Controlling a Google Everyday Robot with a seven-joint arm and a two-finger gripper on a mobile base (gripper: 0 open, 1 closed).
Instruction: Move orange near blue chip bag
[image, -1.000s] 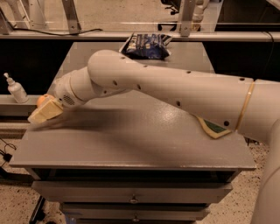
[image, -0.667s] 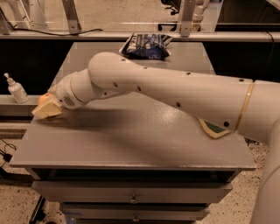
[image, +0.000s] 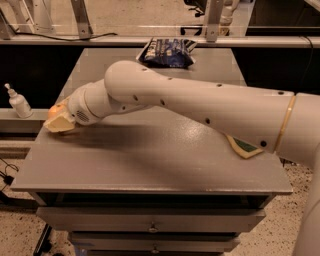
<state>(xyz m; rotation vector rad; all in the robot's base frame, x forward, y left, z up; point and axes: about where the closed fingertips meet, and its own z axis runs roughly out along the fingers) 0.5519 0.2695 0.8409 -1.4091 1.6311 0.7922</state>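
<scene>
Claw (image: 60, 121), closed around the orange (image: 55, 108), sits at the left edge of the table (image: 150, 165).

Grey table (image: 150, 167) — blue chip bag (image: 167, 52), sponge (image: 245, 148) — tool (image: 59, 121) at left edge.

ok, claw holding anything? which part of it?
Cannot tell. The claw sits at the table's left edge over the orange, whose upper left side alone shows; the contact is hidden.

I see warm, fairly dim light falling from above. The arm (image: 200, 100) casts a broad, soft shadow across the worktop (image: 150, 170), darkest beneath the hand (image: 61, 121) at its left edge. The arm's upper side glows pale, and the recesses behind the worktop sink into black.
</scene>
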